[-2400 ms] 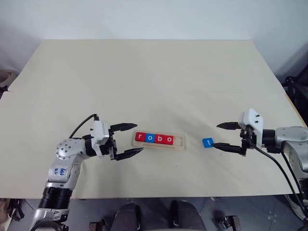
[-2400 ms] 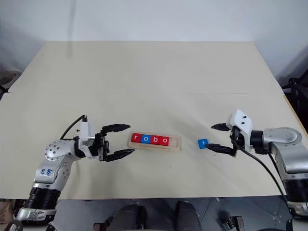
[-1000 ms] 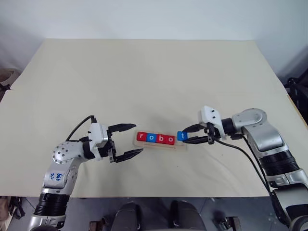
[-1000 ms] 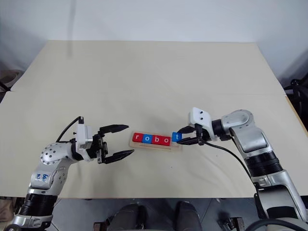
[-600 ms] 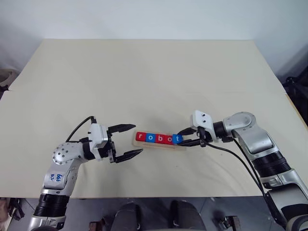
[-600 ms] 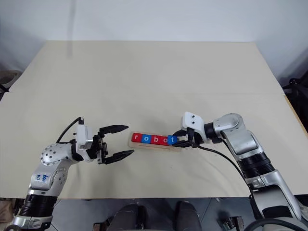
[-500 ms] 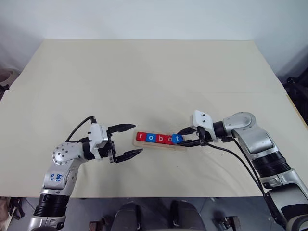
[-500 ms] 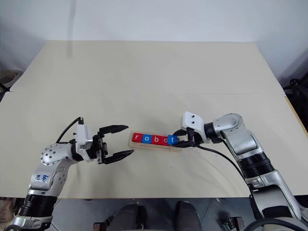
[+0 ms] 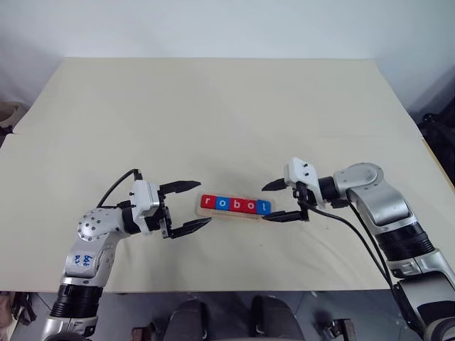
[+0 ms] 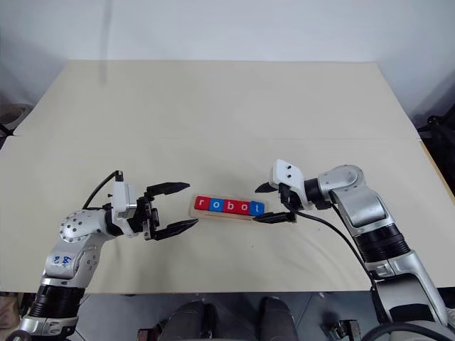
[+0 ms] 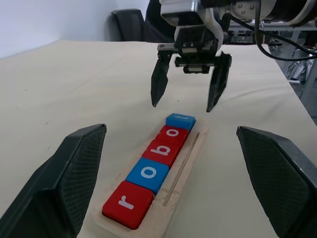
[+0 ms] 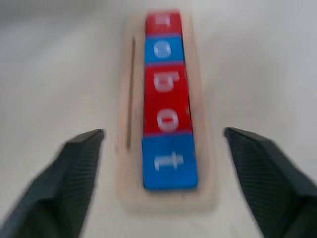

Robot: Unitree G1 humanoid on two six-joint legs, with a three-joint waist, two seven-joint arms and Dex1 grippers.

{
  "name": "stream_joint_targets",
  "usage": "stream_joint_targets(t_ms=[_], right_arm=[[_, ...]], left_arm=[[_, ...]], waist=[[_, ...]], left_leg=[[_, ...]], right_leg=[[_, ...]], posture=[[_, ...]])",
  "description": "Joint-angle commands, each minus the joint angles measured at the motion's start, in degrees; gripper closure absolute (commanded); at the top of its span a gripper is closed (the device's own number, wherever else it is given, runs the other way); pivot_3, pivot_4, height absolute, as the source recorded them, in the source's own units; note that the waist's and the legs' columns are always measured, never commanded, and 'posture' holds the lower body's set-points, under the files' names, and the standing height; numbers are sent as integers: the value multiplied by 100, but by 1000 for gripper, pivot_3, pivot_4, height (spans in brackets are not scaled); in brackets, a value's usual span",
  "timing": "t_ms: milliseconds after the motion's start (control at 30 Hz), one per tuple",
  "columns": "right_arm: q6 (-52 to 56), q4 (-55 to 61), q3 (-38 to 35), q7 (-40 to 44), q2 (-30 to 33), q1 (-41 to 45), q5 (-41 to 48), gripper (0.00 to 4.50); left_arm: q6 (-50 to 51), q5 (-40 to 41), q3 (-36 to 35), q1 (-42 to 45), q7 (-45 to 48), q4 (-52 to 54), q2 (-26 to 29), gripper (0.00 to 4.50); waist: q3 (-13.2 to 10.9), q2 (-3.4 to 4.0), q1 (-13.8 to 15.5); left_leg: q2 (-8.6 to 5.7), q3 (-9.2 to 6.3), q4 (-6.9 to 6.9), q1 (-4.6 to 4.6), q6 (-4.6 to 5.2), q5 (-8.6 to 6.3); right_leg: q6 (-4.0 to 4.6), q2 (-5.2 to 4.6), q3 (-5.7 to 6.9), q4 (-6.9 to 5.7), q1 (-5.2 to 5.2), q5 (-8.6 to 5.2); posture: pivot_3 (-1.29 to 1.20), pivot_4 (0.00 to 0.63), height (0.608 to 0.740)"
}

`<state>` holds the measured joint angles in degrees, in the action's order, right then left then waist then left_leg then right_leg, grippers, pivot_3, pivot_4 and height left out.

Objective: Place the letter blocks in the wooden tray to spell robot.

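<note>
The wooden tray lies near the front middle of the desk, between the two arms, and carries all five letter blocks in one touching row: red r, blue o, red b, red o, blue t. The right pincer stands at the tray's t end with its fingers spread wide and empty — one finger on each side of the tray's end, neither touching the t block as far as the views show. The left pincer hovers just off the r end, likewise wide and holding nothing.

Step in hand, as judged: closing again on the last block to straighten it in the tray before withdrawal. To do it well, the right pincer should close squarely on the t block, then open and back away along the tray's line or lift clear, so that no fingertip drags the t block or nudges the tray sideways. The left pincer is best kept clear of the r end.

Orientation: the tray's long axis runs left to right across the desk, roughly parallel to the front edge — with a slight tilt, the t end sitting a little nearer the robot. The word reads from the robot's left to its right, letters upright as seen from the robot. A thin groove runs along the tray beside the row, on its near side.
</note>
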<state>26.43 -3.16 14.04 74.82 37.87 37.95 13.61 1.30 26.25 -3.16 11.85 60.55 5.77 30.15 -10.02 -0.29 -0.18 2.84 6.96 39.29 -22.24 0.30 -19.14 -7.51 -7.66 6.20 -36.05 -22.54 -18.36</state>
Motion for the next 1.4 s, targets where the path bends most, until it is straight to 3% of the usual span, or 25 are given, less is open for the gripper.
stream_joint_targets(t_ms=[33,267,300,733,867,1133,1233,1400], right_arm=[[56,182,-36,-102,-62,118,40,1975],[21,31,187,-329,-221,161,-227,4400],[-44,-14,224,-336,-209,146,-295,4458],[-304,-157,174,-140,-97,-54,-344,4458],[-201,119,-200,-166,-216,-109,141,4458],[-1305,737,-1698,209,288,-1714,1040,4458],[-1860,675,-2193,81,393,-2248,1025,3923],[-2173,561,-2737,-145,366,-2864,1170,2242]], left_arm=[[-57,30,-43,38,-1,31,10,0],[-51,34,-54,11,-14,68,15,0],[-47,37,-59,3,-18,79,18,0],[-41,38,-72,-31,-37,112,32,0],[-45,40,-76,-30,-36,113,35,0],[95,158,-320,-286,132,70,382,0],[137,171,-542,-335,69,-55,523,0],[-21,35,-735,-385,180,-327,758,0]], waist=[[0,0,0],[0,0,3],[0,0,5],[0,0,-4],[0,0,-2],[0,-3,61],[0,-3,27],[0,-3,13]], left_leg=[[0,0,0,0,0,0],[-1,0,0,0,0,0],[-1,1,0,-1,0,0],[0,4,-1,0,0,0],[0,3,-1,-1,0,0],[-4,3,-2,-5,5,-3],[-1,4,-4,1,4,-2],[-1,2,-7,5,3,-2]], right_leg=[[0,0,0,0,0,0],[0,-1,0,0,0,0],[0,-1,0,0,0,0],[0,0,0,0,0,0],[0,0,0,1,0,0],[-1,-3,8,13,5,1],[-1,0,7,7,6,0],[0,0,3,6,5,0]], posture=[[0,150,740],[0,150,740],[0,150,740],[0,150,740],[0,150,740],[0,150,740],[0,150,740],[0,150,740]])
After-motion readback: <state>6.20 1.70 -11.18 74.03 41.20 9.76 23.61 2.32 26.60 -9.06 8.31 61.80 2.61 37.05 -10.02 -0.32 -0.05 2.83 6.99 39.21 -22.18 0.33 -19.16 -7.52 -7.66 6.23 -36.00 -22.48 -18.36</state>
